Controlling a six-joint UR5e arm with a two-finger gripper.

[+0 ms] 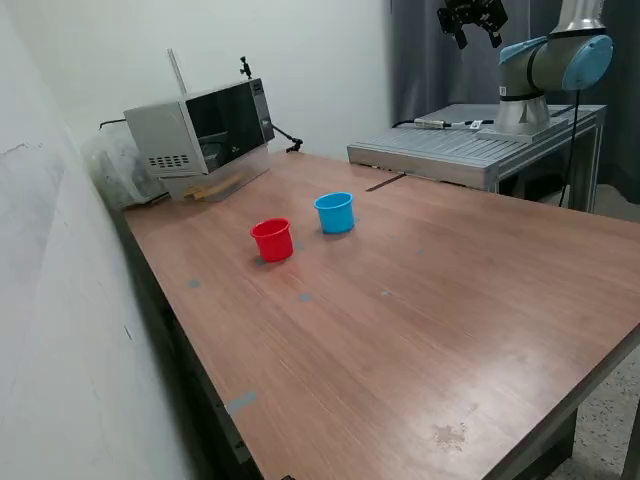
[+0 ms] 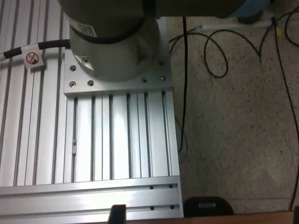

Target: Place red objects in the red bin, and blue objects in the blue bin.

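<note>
Wide brown wood-grain bench [image 1: 420, 320] here, and most of its top lies bare toward the near edge and the exterior view's right. The small round red plastic cup [image 1: 272, 240] stands upright near the bench's far-left part in the exterior view, with the small round light blue plastic cup [image 1: 335, 213] upright just beside it, on the exterior view's right and a bit farther back; the two are apart, not touching. No cubes can be made out on the bench, and the cup interiors are not shown. Behind them a silver microwave oven with a dark door [image 1: 205, 130] sits against the white wall [image 1: 60, 300].

The grey and light-blue robot arm [image 1: 545, 65] rises from a ribbed aluminium base plate [image 1: 470, 150] beyond the bench's far edge. Its black two-finger tool [image 1: 472, 20] is held high, well apart from both cups, fingers look spread, gripping nothing.

The wrist view looks down on the arm's round base [image 2: 112, 51], the slotted plate, speckled floor [image 2: 233, 130] and black cables [image 2: 205, 46]. A cable tag [image 2: 32, 58] carries a red prohibition symbol; no text is readable.
</note>
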